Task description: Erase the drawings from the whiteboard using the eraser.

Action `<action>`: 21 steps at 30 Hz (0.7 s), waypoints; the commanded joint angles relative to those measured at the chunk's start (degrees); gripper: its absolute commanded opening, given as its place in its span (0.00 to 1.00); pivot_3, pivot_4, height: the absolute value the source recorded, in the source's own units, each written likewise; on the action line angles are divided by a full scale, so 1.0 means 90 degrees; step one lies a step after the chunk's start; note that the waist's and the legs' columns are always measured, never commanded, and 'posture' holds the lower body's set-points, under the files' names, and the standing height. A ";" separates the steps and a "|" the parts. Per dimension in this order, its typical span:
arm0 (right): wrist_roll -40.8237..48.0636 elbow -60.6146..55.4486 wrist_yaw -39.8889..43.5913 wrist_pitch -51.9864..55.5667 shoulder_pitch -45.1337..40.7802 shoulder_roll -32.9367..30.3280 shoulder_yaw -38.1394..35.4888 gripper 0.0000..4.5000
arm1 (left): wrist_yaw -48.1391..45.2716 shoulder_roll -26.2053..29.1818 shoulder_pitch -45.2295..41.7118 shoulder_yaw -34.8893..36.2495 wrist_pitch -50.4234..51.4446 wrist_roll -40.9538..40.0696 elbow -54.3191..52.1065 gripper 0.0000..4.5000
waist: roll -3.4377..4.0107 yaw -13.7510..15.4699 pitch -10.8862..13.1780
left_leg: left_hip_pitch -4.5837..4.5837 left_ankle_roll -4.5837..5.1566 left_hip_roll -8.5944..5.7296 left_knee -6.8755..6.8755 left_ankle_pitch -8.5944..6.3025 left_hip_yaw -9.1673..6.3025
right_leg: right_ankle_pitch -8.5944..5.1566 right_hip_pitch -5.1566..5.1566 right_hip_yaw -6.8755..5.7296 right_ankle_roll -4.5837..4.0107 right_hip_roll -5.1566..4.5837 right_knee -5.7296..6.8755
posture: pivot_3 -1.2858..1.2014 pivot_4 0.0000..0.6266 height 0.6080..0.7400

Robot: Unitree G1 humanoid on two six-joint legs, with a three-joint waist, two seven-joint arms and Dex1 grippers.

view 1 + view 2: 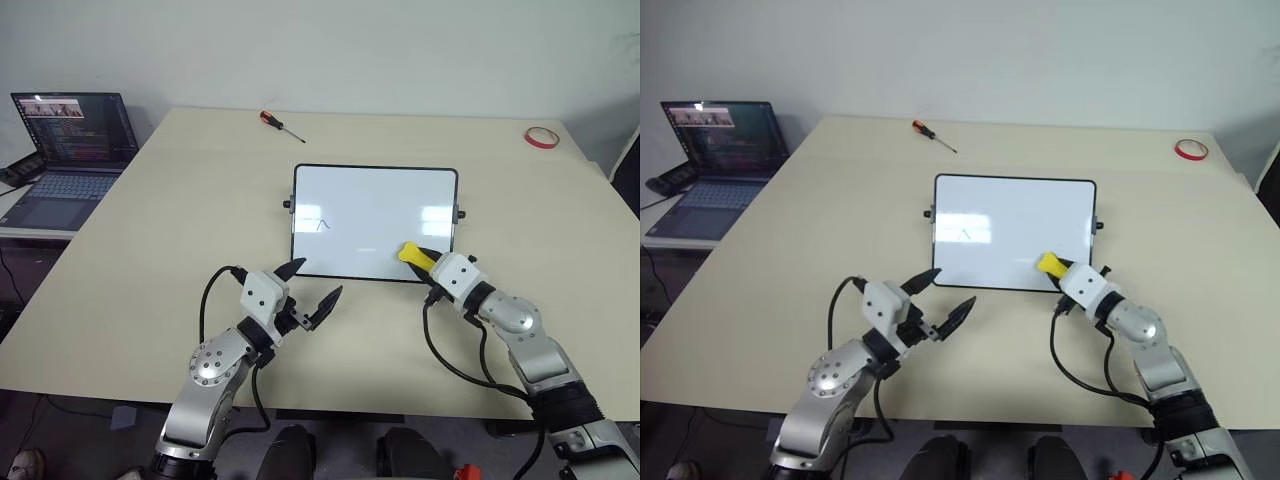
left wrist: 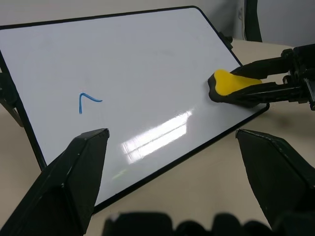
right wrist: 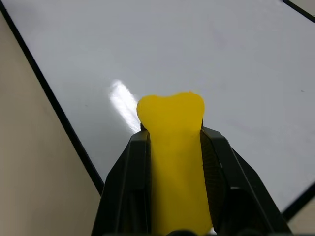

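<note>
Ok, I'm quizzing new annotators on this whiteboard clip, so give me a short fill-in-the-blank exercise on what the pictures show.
1. The right gripper is shut on a ____ eraser.
2. The eraser lies over the whiteboard near the board's corner closest to the robot's ____ arm.
3. The left gripper hovers with its fingers ____, holding nothing.
4. On the far side of the table from the robot, beyond the whiteboard, lies a ____ with a red handle.

Missing words: yellow; right; open; screwdriver
</note>
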 commanded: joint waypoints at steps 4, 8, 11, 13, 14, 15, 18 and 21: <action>0.0464 -0.0222 0.0292 0.0430 0.0141 0.0034 -0.0231 0.24 | -0.0029 0.0002 -0.0010 0.0032 0.0014 -0.0080 -0.0214 1.00 | 0.0000 -0.0002 0.0001 | -0.0001 0.0000 0.0000 0.0000 0.0000 0.0000 | 0.0000 0.0000 0.0000 0.0000 0.0000 -0.0002 | 0.52 0.24 1.00; 0.1388 -0.1125 0.0933 0.0873 0.0492 -0.0061 -0.0456 0.24 | 0.0120 0.0078 0.0009 0.0392 0.0085 -0.0157 -0.0311 1.00 | 0.0003 -0.0005 0.0009 | -0.0007 0.0000 0.0002 -0.0003 0.0000 -0.0005 | -0.0001 -0.0004 -0.0004 -0.0002 0.0000 -0.0007 | 0.52 0.24 1.00; 0.1824 -0.1797 0.1370 0.0980 0.0851 -0.0340 -0.0698 0.24 | 0.0252 0.0107 0.0194 0.0773 0.0024 -0.0239 -0.0346 1.00 | 0.0012 -0.0023 0.0020 | -0.0030 0.0000 0.0004 -0.0008 -0.0001 -0.0004 | -0.0004 -0.0028 -0.0003 -0.0005 -0.0001 -0.0009 | 0.52 0.24 1.00; 0.2015 -0.2122 0.1693 0.0937 0.1077 -0.0566 -0.0771 0.24 | 0.0323 0.0171 0.0336 0.1035 -0.0026 -0.0214 -0.0323 1.00 | 0.0014 -0.0035 0.0024 | -0.0037 0.0000 0.0004 -0.0016 -0.0001 0.0001 | -0.0005 -0.0039 0.0002 -0.0005 -0.0002 -0.0013 | 0.52 0.24 1.00; 0.1966 -0.2144 0.1778 0.0886 0.1142 -0.0658 -0.0755 0.24 | 0.0348 0.0192 0.0369 0.1128 -0.0023 -0.0209 -0.0295 1.00 | 0.0013 -0.0045 0.0027 | -0.0037 0.0000 0.0005 -0.0022 -0.0001 0.0004 | -0.0005 -0.0041 0.0006 -0.0005 -0.0001 -0.0016 | 0.52 0.24 1.00; 0.1916 -0.2097 0.1825 0.0849 0.1186 -0.0716 -0.0734 0.24 | 0.0373 0.0195 0.0388 0.1207 -0.0015 -0.0224 -0.0259 1.00 | 0.0009 -0.0049 0.0029 | -0.0035 0.0000 0.0006 -0.0026 -0.0001 0.0004 | -0.0006 -0.0041 0.0006 -0.0006 -0.0001 -0.0016 | 0.52 0.24 1.00; 0.1787 -0.1893 0.1832 0.0766 0.1188 -0.0725 -0.0701 0.24 | 0.0362 0.0174 0.0374 0.1256 -0.0011 -0.0244 -0.0203 1.00 | -0.0006 -0.0042 0.0040 | -0.0028 0.0000 0.0007 -0.0033 0.0000 0.0004 | -0.0006 -0.0038 0.0003 -0.0007 -0.0001 -0.0016 | 0.52 0.24 1.00; 0.1698 -0.1770 0.1838 0.0652 0.1075 -0.0668 -0.0646 0.24 | 0.0342 0.0143 0.0317 0.1181 0.0010 -0.0224 -0.0205 1.00 | -0.0010 -0.0041 0.0044 | -0.0028 0.0000 0.0003 -0.0033 0.0000 0.0009 | -0.0006 -0.0038 0.0008 -0.0007 -0.0002 -0.0016 | 0.52 0.24 1.00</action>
